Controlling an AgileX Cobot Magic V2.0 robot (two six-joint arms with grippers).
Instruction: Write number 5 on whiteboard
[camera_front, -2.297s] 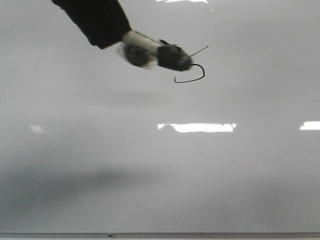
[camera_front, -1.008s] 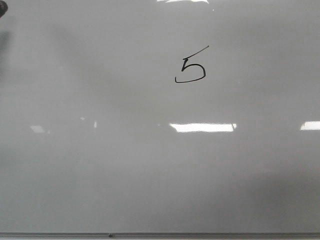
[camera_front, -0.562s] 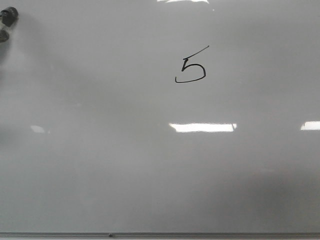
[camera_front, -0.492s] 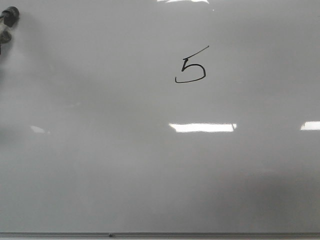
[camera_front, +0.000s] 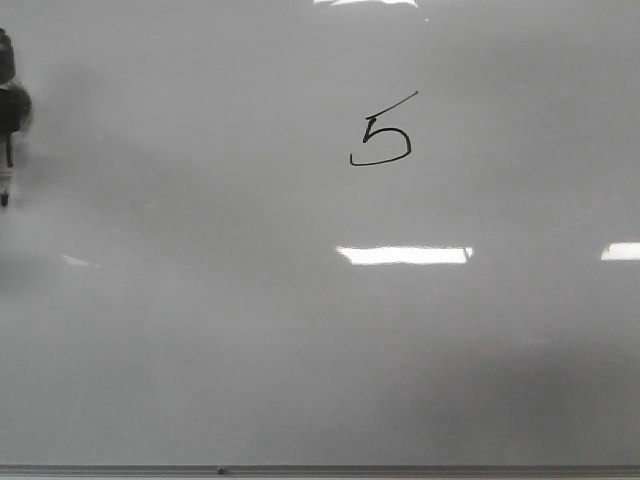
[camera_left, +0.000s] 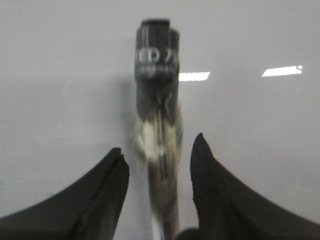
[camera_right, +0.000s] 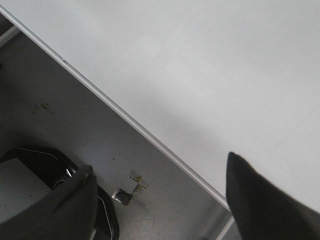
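Note:
The whiteboard (camera_front: 300, 330) fills the front view. The number 5 (camera_front: 381, 137) is drawn on it in thin black line, upper middle. My left gripper (camera_front: 8, 108) shows only as a blurred dark shape at the far left edge, well away from the 5. In the left wrist view its fingers (camera_left: 107, 185) stand apart over the board, with a blurred marker (camera_left: 157, 125), black cap on a pale barrel, between them and a gap on each side. My right gripper (camera_right: 160, 161) is open and empty over the whiteboard's edge (camera_right: 150, 137).
The board's thin grey frame (camera_front: 400, 469) runs along the bottom of the front view. Bright light reflections (camera_front: 403, 255) lie on the board. Beyond the board's edge the right wrist view shows grey floor, a black base (camera_right: 35, 162) and foil scraps (camera_right: 129, 191).
The left arm left the 5 and drew back to the far left edge. Over the last half second its dark tip dropped lower along that edge. The 5 is unchanged.

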